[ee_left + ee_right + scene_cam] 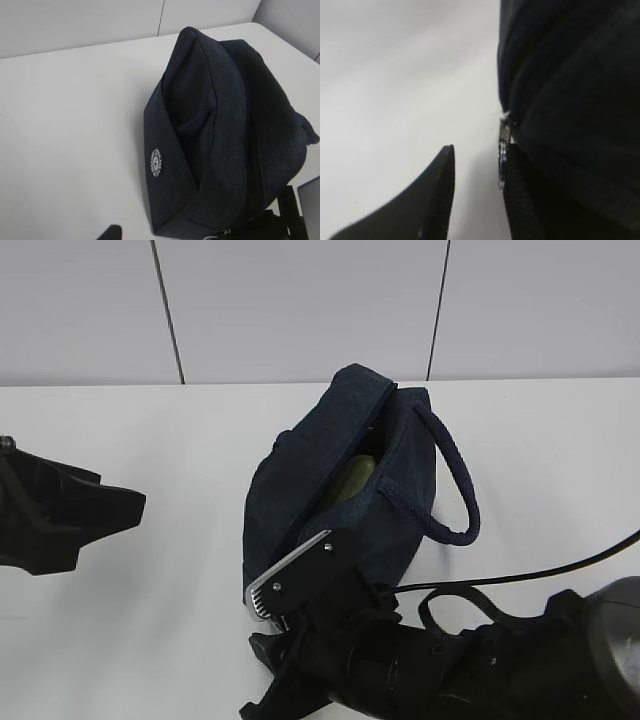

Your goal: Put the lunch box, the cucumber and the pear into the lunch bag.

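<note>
White table [150,620], unzipped lunch bag [400,490], lunch box [355,480] inside.

A plain white table [150,540] carries everything, its far edge meeting a pale panelled wall at 12 o'clock. One thing lies directly on it: the dark navy lunch bag [330,490], a little right of centre, its long body running from about 7 o'clock up to 1 o'clock. The bag's top gapes open along that line, and its padded loop handle [455,490] arches out toward 3 o'clock above the tabletop. A black cable [540,570] trails over the surface at 4 o'clock. In the left wrist view the bag shows a small round white badge [157,162] on its side.
</note>
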Controlling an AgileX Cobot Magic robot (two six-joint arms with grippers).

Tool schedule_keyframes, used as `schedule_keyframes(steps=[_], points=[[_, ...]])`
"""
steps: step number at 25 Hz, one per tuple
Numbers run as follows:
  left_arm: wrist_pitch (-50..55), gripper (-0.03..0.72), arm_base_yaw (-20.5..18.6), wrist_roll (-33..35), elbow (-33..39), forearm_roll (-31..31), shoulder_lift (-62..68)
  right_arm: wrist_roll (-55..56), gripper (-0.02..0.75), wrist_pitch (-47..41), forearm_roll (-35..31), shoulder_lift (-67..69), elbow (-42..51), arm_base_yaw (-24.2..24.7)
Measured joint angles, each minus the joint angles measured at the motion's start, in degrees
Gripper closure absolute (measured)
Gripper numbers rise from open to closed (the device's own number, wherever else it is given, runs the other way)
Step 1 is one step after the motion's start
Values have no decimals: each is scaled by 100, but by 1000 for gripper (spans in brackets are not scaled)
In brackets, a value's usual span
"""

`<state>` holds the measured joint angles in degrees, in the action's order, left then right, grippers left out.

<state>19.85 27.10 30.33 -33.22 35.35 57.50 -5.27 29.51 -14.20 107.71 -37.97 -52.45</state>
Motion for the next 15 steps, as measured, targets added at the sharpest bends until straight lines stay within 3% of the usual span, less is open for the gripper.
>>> schedule_keyframes(steps=[7,15], points=[[0,346,0,0,0,0,0,-381,508,-10,-530,0,0,0],[0,346,0,0,0,0,0,-403,579,-10,-585,0,0,0]])
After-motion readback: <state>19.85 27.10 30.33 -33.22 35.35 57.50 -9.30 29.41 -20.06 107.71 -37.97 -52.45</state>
